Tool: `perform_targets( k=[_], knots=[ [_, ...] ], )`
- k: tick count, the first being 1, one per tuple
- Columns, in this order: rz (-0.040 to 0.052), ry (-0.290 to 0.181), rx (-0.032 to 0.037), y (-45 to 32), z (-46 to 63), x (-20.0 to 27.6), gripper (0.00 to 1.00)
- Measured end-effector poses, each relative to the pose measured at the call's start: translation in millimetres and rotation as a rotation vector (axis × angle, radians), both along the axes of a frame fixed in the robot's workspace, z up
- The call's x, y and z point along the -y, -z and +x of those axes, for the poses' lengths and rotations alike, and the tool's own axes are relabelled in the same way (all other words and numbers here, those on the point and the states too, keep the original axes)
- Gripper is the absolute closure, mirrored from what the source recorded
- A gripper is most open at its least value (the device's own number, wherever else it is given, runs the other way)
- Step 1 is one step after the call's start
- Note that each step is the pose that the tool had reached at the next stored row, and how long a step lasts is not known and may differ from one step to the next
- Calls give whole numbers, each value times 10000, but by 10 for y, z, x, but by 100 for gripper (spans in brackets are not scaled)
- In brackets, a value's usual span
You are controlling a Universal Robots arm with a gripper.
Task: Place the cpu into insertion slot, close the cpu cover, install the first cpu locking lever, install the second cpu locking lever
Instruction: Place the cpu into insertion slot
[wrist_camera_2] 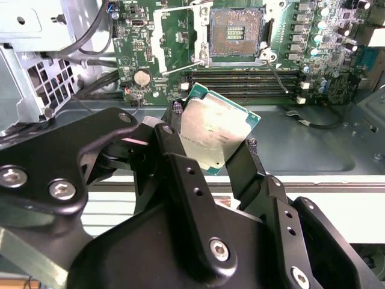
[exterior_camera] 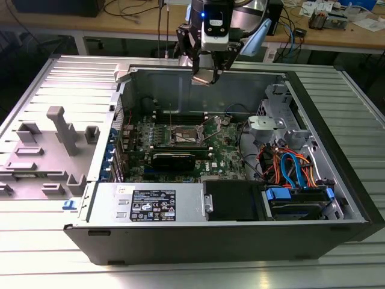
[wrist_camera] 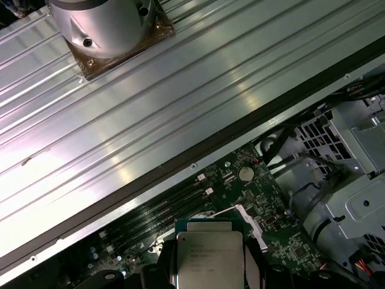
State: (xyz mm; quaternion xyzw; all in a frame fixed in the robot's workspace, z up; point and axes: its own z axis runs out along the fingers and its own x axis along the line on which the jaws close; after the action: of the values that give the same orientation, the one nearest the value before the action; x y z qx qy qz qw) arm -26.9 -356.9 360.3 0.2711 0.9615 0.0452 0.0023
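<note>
Between the black fingers point(wrist_camera_2: 174, 150) of the gripper point(wrist_camera_2: 212, 143) the cpu point(wrist_camera_2: 213, 129) is clamped by two opposite edges. In both wrist views its dull silver lid is turned toward the camera, with a thin green rim of board showing round it. Faint grey print is carried on the lid in several short lines, too small to be made out. The chip is nearly square, so no long axis can be named. It is held tilted rather than level, and in the second wrist view one corner is pointed toward the motherboard.

In the exterior view the gripper point(exterior_camera: 207, 73) is seen hanging above the far wall of the open computer case point(exterior_camera: 180, 244), with the chip well above the board and touching nothing else.

The insertion slot point(wrist_camera_2: 236, 33) lies well apart from the chip, across the long black memory slots point(wrist_camera_2: 240, 78). Its dark centre is uncovered inside a shiny metal rim. Thin wire levers point(wrist_camera_2: 180, 67) are seen standing out from its sides. In the exterior view the slot point(exterior_camera: 186, 134) sits near the middle of the green board.

A coin cell battery point(wrist_camera_2: 142, 76) is mounted on the board beside the slot. A white label point(exterior_camera: 153, 205) with dense black print and symbols is stuck on the grey power supply at the near side of the case. The case rests on a ribbed metal table point(exterior_camera: 36, 265).
</note>
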Motion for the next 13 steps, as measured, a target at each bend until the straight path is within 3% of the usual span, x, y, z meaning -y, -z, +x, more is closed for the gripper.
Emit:
perform_targets(
  k=[4, 13],
  knots=[
    [0, 858, 0, 22, 0, 0, 46],
    [-6, 1902, -15, 61, 0, 0, 46]
  ],
)
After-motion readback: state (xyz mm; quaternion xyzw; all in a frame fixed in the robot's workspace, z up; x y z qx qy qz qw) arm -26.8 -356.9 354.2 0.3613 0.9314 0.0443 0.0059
